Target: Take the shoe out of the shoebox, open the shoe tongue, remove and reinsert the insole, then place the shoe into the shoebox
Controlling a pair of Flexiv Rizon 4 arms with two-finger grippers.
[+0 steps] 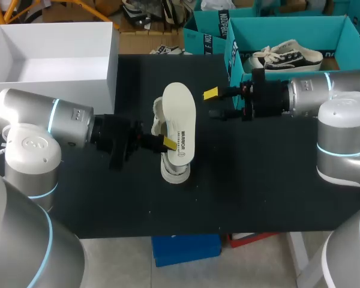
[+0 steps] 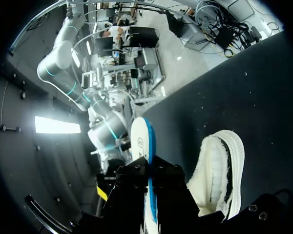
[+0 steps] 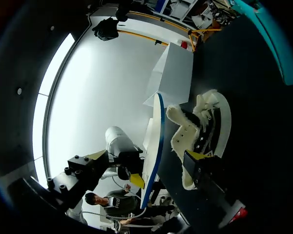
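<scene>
At the middle of the worktop (image 1: 258,180), the insole (image 1: 180,123) is out of the shoe (image 1: 173,171) and held just above it. Its pale face is turned upward and its long axis runs far to near, with the broader end far and the printed end near. The shoe lies on the dark surface directly beneath, along much the same line, and its fleecy lining shows past the insole's left edge. From my left wrist the shoe sits on the worktop just beside the claw. My left claw (image 1: 167,143) comes in from the left and is clamped on the insole towards its near end, pinching it across its thickness, so from both wrists the insole reads as a thin blue-edged blade. My right claw (image 1: 215,103) is to the right of the insole, near its far half but apart from it, with fingers spread and carrying nothing. The left arm therefore has the insole, and the shoe lies straight below it. I cannot see the shoe's opening plainly under the insole. I judge that reinsertion turns on tipping the far end down into that opening along the shoe's own length, and that the right claw is near enough to steady the shoe or hold back the tongue. The white shoebox (image 1: 24,42) stands at the far left, well apart from both claws.
</scene>
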